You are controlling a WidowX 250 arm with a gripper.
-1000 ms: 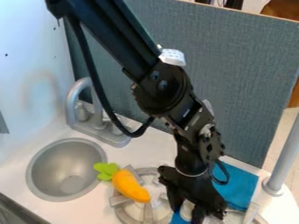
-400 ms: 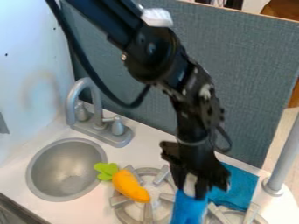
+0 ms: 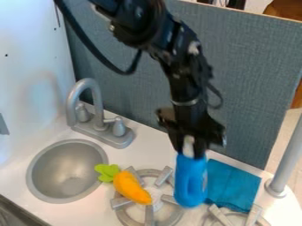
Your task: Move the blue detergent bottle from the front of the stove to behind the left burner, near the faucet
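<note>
Blue bottle (image 3: 190,190): hung roughly upright below the gripper (image 3: 189,152), between the two burners, just in front of the teal cloth (image 3: 233,185).
Fingers: were closed around the bottle's pale neck, one on either side, in a grasp.
Lift: the pick-up looked done, as the bottle seemed to be off the counter (image 3: 94,214); how large the gap was could not be told.
Still left: the bottle had not been set down or let go.
Bottle's contents: could not be told from outside.
Sink (image 3: 52,170): a round grey basin, its inner wall and bottom in view, set before the faucet (image 3: 97,106).
Toy carrot (image 3: 131,188): lay outside the basin, its orange body across the burner nearer the sink (image 3: 149,215) and its green leaves at the rim; whether they touched it was unclear.
Other burner (image 3: 254,215): sat at the cloth's near edge.
Grey post (image 3: 287,159): stood to the right of the cloth.
</note>
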